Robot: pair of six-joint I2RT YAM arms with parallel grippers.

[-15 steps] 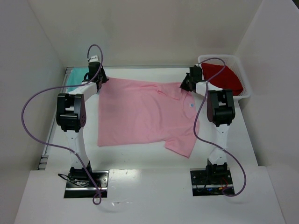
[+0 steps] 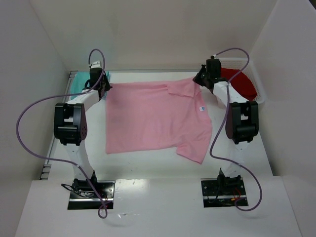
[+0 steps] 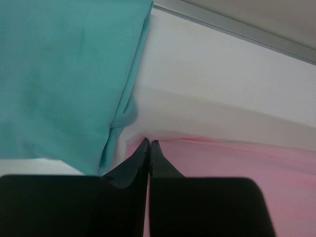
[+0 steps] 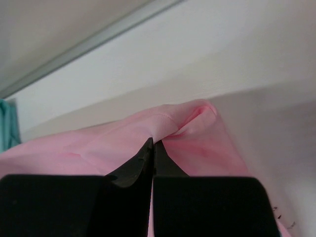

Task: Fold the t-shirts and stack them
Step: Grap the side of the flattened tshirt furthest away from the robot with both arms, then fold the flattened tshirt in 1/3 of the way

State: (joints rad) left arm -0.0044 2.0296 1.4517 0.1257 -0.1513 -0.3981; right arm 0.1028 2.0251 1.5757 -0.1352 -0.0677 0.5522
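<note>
Pink t-shirt (image 2: 153,118) is seen spread across the middle of the white table (image 2: 148,165), lying mostly flat, with its collar (image 2: 180,88) towards the far right, a small chest mark (image 2: 202,109) just nearer than that, and one short sleeve (image 2: 195,148) pointed at the near right. Its two far corners are held, one by each arm. The left pincer (image 2: 103,85) is pressed together on the far left corner; in the left wrist view its dark fingertips (image 3: 149,148) are shown meeting with no gap right at the edge of the pink cloth. The right pincer (image 2: 200,79) is likewise shut, pinching the far right corner beside the collar; in the right wrist view the cloth is seen gathered into a small raised fold at the closed tips (image 4: 153,148). A teal t-shirt (image 2: 78,83) is laid at the far left corner of the table, just beside the left pincer, and in the left wrist view (image 3: 59,74) its edge is found very close to the pink corner, though whether the two are touching cannot be told. A red t-shirt (image 2: 242,81) is kept in a white basket (image 2: 259,96) at the far right, partly hidden by the right arm. Purple cables (image 2: 22,123) are looped from both arms down to their bases.
</note>
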